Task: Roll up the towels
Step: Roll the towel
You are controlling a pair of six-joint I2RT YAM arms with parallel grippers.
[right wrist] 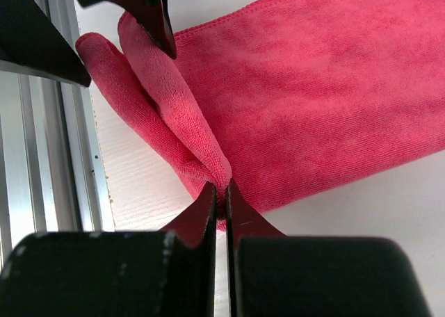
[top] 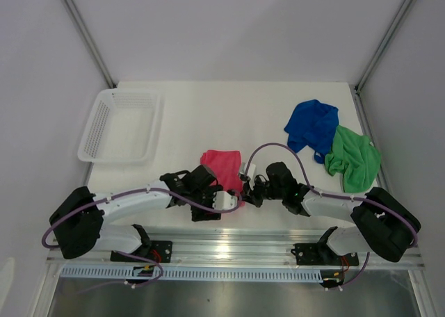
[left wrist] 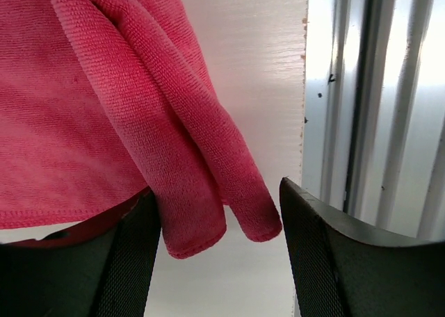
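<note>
The pink-red towel (top: 221, 165) lies at the table's near edge, between the two arms. My right gripper (right wrist: 222, 195) is shut on a bunched fold at the towel's near corner (right wrist: 313, 101). My left gripper (left wrist: 219, 254) is open. Two folded ends of the pink towel (left wrist: 83, 108) lie between its fingers (left wrist: 327, 254), unpinched. In the top view the left gripper (top: 235, 200) and the right gripper (top: 248, 192) are close together at the towel's near edge. The blue towel (top: 313, 126) and the green towel (top: 354, 160) lie crumpled at the right, the blue partly on the green.
A white mesh basket (top: 122, 126) stands at the far left. The table's near edge and an aluminium rail (left wrist: 375, 122) run right beside both grippers. The left gripper's fingers (right wrist: 149, 11) show at the top left of the right wrist view.
</note>
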